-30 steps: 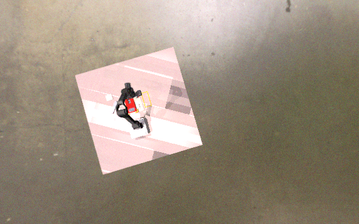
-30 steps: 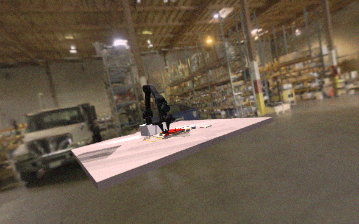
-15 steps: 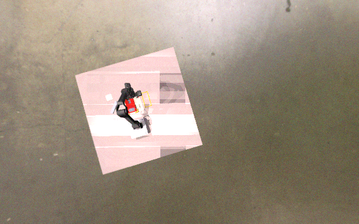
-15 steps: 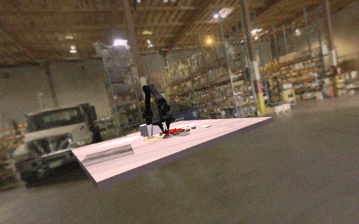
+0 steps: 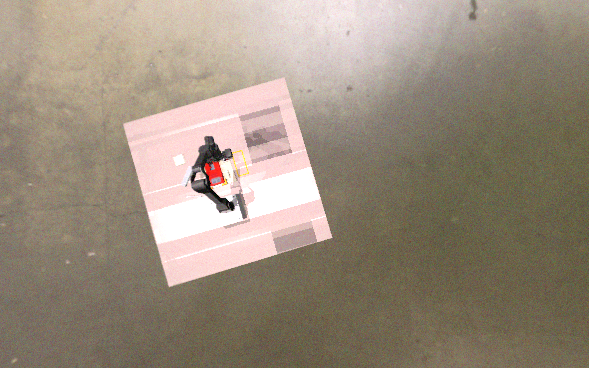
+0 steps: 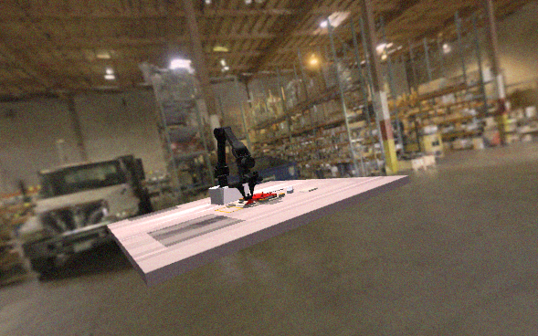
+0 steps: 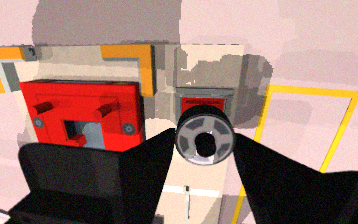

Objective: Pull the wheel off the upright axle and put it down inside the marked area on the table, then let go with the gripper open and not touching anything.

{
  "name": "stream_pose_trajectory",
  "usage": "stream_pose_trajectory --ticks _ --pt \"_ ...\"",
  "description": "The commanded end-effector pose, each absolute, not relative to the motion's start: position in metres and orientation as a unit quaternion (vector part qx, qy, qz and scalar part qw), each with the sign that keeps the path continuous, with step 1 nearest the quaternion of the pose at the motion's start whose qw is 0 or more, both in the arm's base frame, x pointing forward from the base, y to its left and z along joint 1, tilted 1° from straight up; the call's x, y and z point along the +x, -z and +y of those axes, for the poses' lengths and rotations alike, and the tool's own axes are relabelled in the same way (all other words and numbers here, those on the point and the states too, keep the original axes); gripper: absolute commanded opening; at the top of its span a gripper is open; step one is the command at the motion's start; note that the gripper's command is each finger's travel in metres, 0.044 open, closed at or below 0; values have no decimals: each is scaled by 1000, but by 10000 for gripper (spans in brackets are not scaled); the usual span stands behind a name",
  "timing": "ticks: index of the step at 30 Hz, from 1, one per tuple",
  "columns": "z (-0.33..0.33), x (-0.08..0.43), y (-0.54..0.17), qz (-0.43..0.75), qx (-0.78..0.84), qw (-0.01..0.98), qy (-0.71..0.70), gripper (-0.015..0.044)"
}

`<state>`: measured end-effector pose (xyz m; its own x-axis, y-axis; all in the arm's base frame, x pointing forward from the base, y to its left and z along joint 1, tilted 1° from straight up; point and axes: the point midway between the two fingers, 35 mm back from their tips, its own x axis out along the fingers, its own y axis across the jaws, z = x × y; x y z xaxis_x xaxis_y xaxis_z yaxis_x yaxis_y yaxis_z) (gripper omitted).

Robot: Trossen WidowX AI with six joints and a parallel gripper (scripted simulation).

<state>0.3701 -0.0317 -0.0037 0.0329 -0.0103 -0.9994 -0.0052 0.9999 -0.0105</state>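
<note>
The wheel [image 7: 192, 146], with a dark rim and a grey spoked face, is between my fingertips in the wrist view. My gripper [image 7: 203, 136] [image 6: 247, 198] is shut on it from both sides. Behind the wheel shows a small grey mount [image 7: 204, 92] with a red inside. The axle is not clearly visible; the wheel's centre is dark, and I cannot tell how high the wheel sits on it. The marked area, a yellow outline [image 7: 312, 91] [image 5: 245, 162] [image 6: 230, 212], lies on the table to the right of the wheel in the wrist view.
A red block [image 7: 87, 95] [image 5: 214, 173] with pegs and a square opening is left of the wheel in the wrist view. Orange corner brackets [image 7: 147, 75] stand behind it. A slim upright piece [image 7: 187, 202] is on the pale board near the fingers.
</note>
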Motion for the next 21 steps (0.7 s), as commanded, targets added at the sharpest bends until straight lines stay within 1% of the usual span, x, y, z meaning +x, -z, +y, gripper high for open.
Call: stream_pose_trajectory --ticks 1,21 --pt "-31 370 -9 693 -7 721 1 0" --pt "-31 369 -16 692 -7 722 1 0"
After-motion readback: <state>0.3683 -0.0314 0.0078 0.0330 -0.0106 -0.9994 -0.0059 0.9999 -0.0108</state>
